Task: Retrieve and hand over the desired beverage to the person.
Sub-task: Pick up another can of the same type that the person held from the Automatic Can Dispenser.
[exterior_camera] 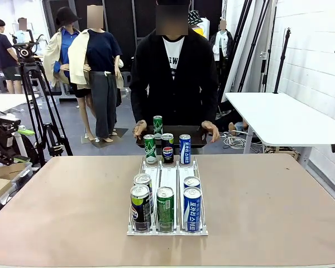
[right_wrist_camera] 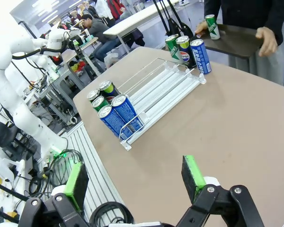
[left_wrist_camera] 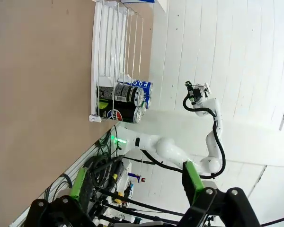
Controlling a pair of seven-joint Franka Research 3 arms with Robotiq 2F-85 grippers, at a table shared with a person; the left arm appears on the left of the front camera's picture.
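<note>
Standing upright at the near end of the clear rack (exterior_camera: 168, 173) in the middle of the table (exterior_camera: 268, 201), five cans (exterior_camera: 165, 207) face the robot, three more stand at the far end, and one green can (exterior_camera: 157, 124) sits on the tray (exterior_camera: 198, 135) held by the person (exterior_camera: 173, 78); which drink is wanted I cannot tell. The left claw (left_wrist_camera: 136, 182) and right claw (right_wrist_camera: 135, 179) both gape wide and empty, well apart from the cans; as the rack's lanes run from robot to person down the table's middle, neither seems nearer.
</note>
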